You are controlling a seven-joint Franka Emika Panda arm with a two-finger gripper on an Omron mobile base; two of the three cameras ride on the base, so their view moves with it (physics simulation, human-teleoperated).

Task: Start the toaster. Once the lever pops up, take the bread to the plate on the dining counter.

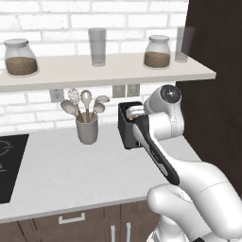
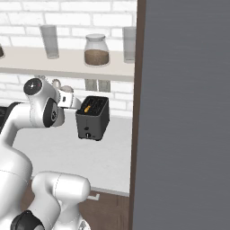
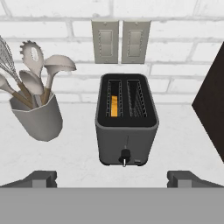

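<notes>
The dark grey toaster (image 3: 127,120) stands on the light grey worktop against the brick wall, its narrow face with the small knob (image 3: 125,156) turned toward my hand. The bread (image 3: 114,106) sits deep in the left slot, with just its orange-yellow edge showing; it also shows from the right base view as the bread (image 2: 87,108) in the toaster (image 2: 93,119). My gripper (image 3: 112,179) hovers a short way in front of and above the toaster, open, its fingertips (image 3: 41,178) wide apart and empty. The arm partly hides the toaster (image 1: 126,127). The plate and dining counter are out of view.
A grey cup of utensils (image 3: 37,116) stands left of the toaster, also seen as the cup (image 1: 87,128). A dark tall cabinet (image 1: 212,42) rises close on the toaster's right. A shelf (image 1: 108,73) with jars and glasses hangs above. A black cooktop (image 1: 9,160) lies far left.
</notes>
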